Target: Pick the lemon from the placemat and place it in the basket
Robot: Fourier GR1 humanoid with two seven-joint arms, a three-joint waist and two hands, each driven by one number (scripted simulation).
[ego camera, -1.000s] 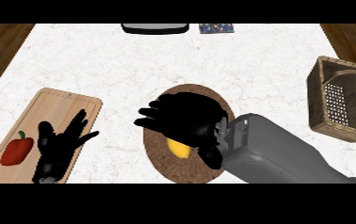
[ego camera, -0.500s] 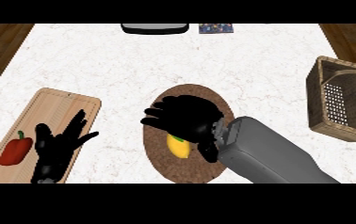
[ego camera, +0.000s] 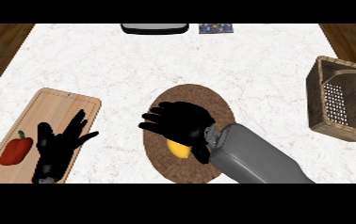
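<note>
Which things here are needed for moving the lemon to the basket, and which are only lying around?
Needed: lemon, brown placemat under it, basket at the counter's right edge, right hand over the lemon.

Lying about: red pepper, wooden cutting board, dark tray and patterned item at the far edge.

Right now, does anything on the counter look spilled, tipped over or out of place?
Nothing stands out. The lemon lies on the placemat under the right robot hand, the red pepper on the cutting board, the basket stands upright.

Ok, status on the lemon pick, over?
Right hand over the lemon on the placemat, fingers still extended, not lifted. Left hand open over the cutting board. Path to basket looks clear.
</note>
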